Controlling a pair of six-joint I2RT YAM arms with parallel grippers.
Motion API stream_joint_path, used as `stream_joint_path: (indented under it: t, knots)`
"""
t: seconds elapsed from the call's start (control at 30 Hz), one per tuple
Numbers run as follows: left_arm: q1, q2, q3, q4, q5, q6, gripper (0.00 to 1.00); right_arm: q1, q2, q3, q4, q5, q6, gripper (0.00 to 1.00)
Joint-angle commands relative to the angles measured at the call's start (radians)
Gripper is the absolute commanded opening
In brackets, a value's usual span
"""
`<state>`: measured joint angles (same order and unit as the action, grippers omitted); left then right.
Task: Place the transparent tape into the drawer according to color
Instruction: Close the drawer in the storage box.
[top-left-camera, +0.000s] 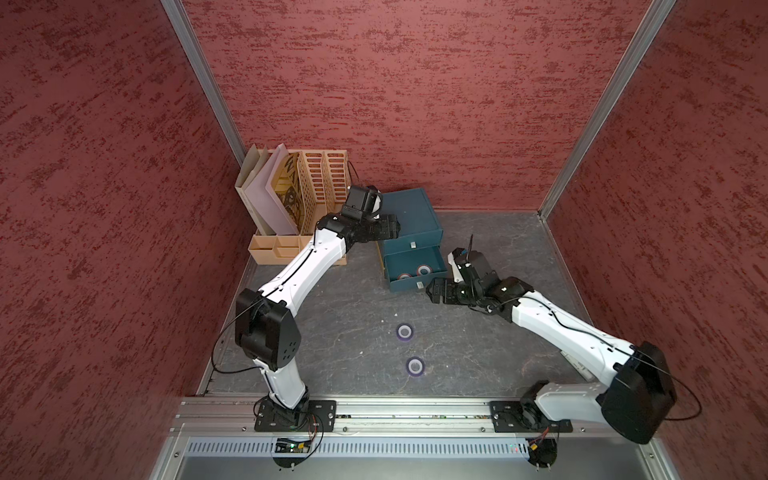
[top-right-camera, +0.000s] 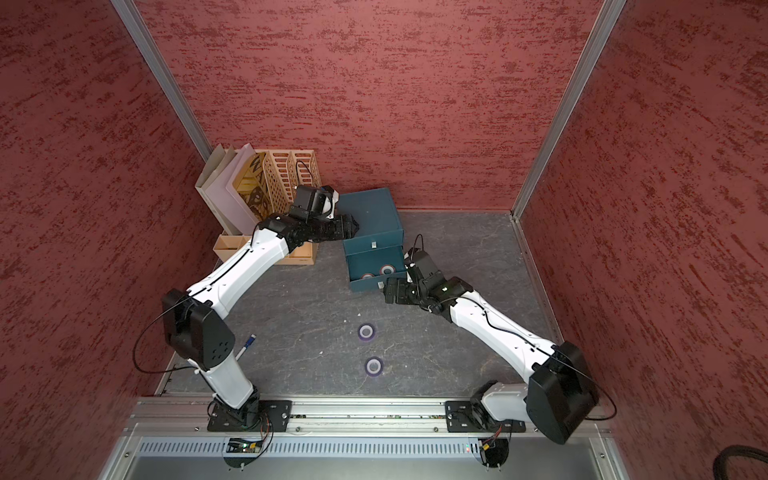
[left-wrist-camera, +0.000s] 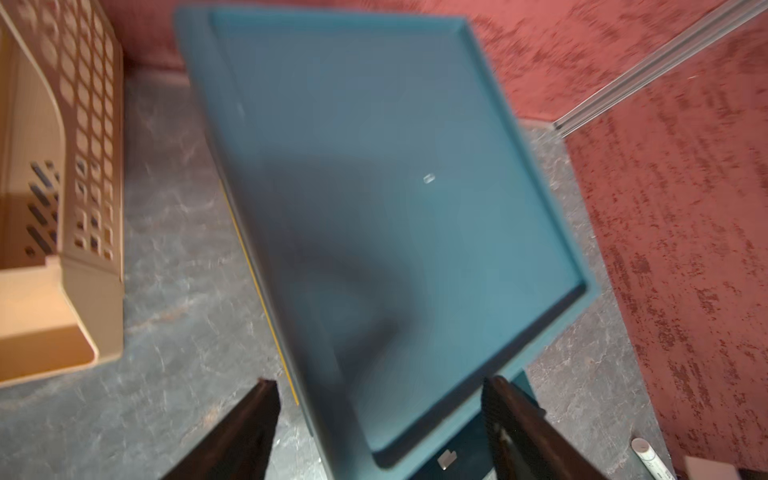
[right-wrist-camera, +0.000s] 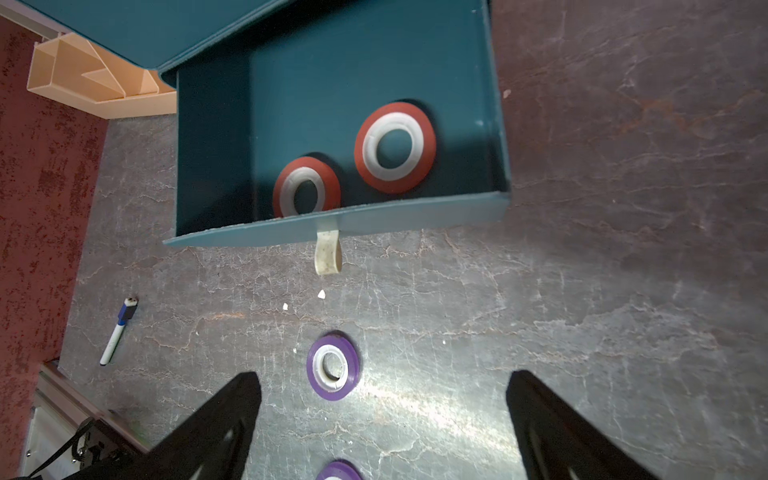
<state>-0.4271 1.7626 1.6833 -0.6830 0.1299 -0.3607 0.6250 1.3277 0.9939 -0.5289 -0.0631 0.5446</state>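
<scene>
A teal drawer cabinet (top-left-camera: 409, 212) stands at the back, its lower drawer (right-wrist-camera: 340, 226) pulled out. Two red rolls of transparent tape (right-wrist-camera: 392, 186) (right-wrist-camera: 306, 163) lie flat inside it, also seen in both top views (top-left-camera: 424, 270) (top-right-camera: 368, 275). Two purple rolls (top-left-camera: 404, 331) (top-left-camera: 415, 366) lie on the table in front. My left gripper (left-wrist-camera: 381, 380) hovers open over the cabinet's top near its left front corner (top-left-camera: 390, 226). My right gripper (right-wrist-camera: 384, 373) is open and empty, just off the drawer's front right corner (top-left-camera: 432, 289), with the nearer purple roll (right-wrist-camera: 332, 392) ahead of it.
A beige file rack (top-left-camera: 320, 178) with folders and a low organizer tray (top-left-camera: 276, 249) stand left of the cabinet, under my left arm. A blue-capped marker (top-right-camera: 245, 345) lies near the left arm's base. Red walls enclose three sides.
</scene>
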Motion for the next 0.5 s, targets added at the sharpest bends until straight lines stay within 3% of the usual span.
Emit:
stream_joint_path:
  t: [0.0, 0.33, 0.47]
  knots:
    - [0.012, 0.006, 0.030, -0.034, 0.007, -0.018, 0.76, 0.012, 0.011, 0.032, 0.033, 0.034, -0.012, 0.99]
    - [0.022, 0.035, 0.028, -0.038, 0.023, -0.024, 0.63, 0.037, 0.043, 0.023, 0.101, 0.070, -0.032, 0.98]
    - [0.024, 0.050, 0.041, -0.056, 0.029, -0.025, 0.56, 0.057, 0.068, 0.033, 0.131, 0.091, -0.044, 0.89]
